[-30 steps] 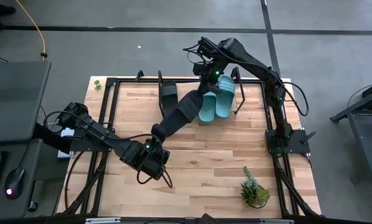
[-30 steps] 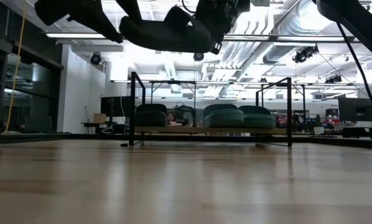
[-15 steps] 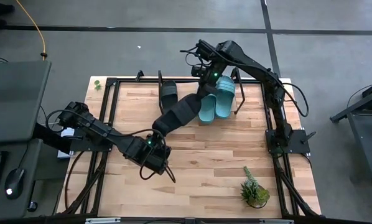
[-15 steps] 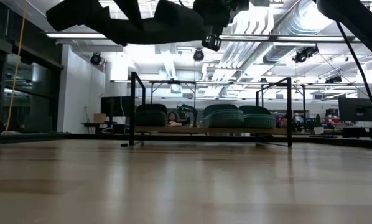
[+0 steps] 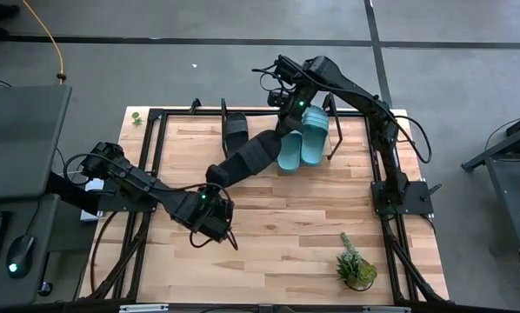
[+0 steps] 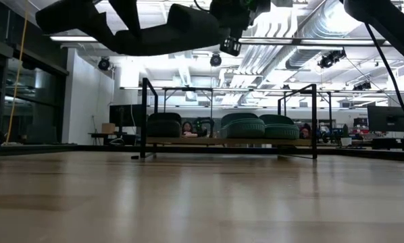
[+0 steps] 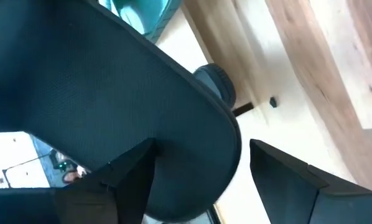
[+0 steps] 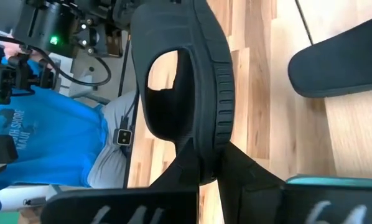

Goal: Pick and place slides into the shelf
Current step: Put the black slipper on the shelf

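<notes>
A black slide (image 5: 251, 156) hangs over the table, slanting from the shelf toward the table's middle. My right gripper (image 5: 288, 130) is shut on the slide's end next to the shelf (image 5: 330, 130). My left gripper (image 5: 213, 184) is open, its fingers on either side of the slide's free end (image 7: 204, 143). On the shelf board lie another black slide (image 5: 235, 130) and two teal slides (image 5: 293, 149) (image 5: 315, 139). In the low view the held slide (image 6: 168, 34) shows high above the table, and the shelf (image 6: 229, 142) stands behind it. My right gripper pinches the black slide's end (image 8: 201, 158) between its two fingers, just past the strap (image 8: 192, 37). The fingers slant down from the far side and lie along the slide, which is lifted clear. My left gripper has one finger (image 7: 127, 171) close against the free end's edge; whether it touches, I cannot tell.
A small potted plant (image 5: 356, 265) stands near the table's front right. A black frame (image 5: 151, 156) runs round the tabletop. A person in a blue shirt (image 8: 49, 137) is beyond the table. Bare wood (image 5: 286, 226) lies between the arms and the near edge.
The black slide's free end has swung a little toward the table's left and far edges, and it hangs a little lower against the end by the shelf. My left gripper has followed it and tipped. My right gripper has rolled slightly at the shelf.
</notes>
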